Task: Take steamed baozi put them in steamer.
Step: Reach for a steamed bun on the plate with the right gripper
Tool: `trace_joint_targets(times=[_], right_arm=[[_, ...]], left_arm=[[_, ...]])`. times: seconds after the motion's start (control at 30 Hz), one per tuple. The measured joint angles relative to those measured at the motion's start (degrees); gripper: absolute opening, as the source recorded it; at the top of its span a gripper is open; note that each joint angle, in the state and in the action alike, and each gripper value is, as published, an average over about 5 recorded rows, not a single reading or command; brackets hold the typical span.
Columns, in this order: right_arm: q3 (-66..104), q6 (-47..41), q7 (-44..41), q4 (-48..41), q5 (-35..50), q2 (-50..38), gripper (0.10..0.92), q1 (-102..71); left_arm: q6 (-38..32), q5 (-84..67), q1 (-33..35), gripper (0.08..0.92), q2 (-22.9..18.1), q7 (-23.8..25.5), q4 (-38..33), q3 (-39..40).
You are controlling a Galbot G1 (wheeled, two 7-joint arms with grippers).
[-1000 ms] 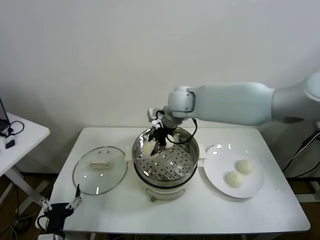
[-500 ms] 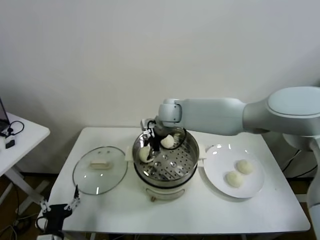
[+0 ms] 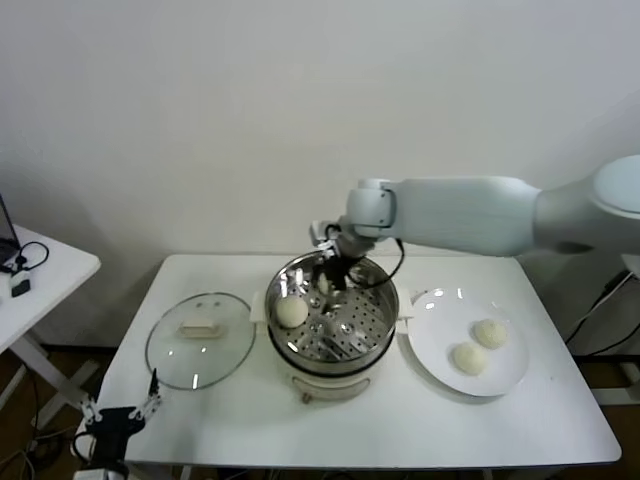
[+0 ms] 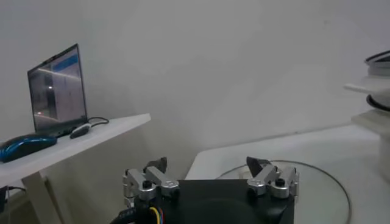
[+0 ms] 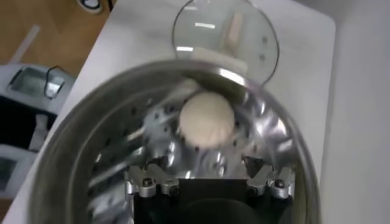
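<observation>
The steel steamer [image 3: 384, 303] stands mid-table on its cream base. One cream-white baozi [image 3: 291, 311] lies on its perforated tray at the left; it also shows in the right wrist view [image 5: 207, 119] inside the steamer [image 5: 79, 140]. A second baozi [image 3: 322, 286] lies at the back of the tray, partly hidden by my right gripper [image 3: 335, 275]. That gripper [image 5: 206, 163] is open and empty, just above the tray's back. Two more baozi [image 3: 489, 333] [image 3: 467, 358] lie on the white plate [image 3: 440, 305]. My left gripper [image 3: 120, 412] [image 4: 207, 164] is open and parked at the table's front left corner.
The glass lid [image 3: 200, 345] with its cream handle lies flat left of the steamer; it also shows in the right wrist view [image 5: 225, 30]. A side table [image 3: 45, 270] with a laptop [image 4: 56, 88] stands off to the left.
My right gripper has let go of a baozi at the back of the steamer and moved slightly right. The left arm has not moved.
</observation>
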Motion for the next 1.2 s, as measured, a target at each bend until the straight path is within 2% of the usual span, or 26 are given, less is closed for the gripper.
trace_joint_targets(times=[0.33, 0.6, 0.87, 1.2], right_arm=[[-10.12, 5.61, -6.09, 5.77, -6.9, -14.92, 0.823, 8.2], [-10.42, 7.36, -6.42, 5.53, -17.63, -24.47, 0.823, 3.7], [-4.59, 8.0, -5.65, 1.76, -25.67, -27.79, 0.823, -5.97], [3.01, 7.68, -4.27, -2.62, -30.86, -28.04, 0.823, -16.45]], left_arm=[[-0.15, 0.31, 0.3, 0.823, 0.0, -0.12, -0.3, 0.25], [-0.43, 1.05, 0.43, 0.823, 0.0, -0.3, 0.14, 0.5], [-0.43, 1.66, 0.51, 0.823, 0.0, -0.3, 0.65, 0.32], [-0.49, 2.35, 0.77, 0.823, 0.0, -0.29, 1.06, 0.19]])
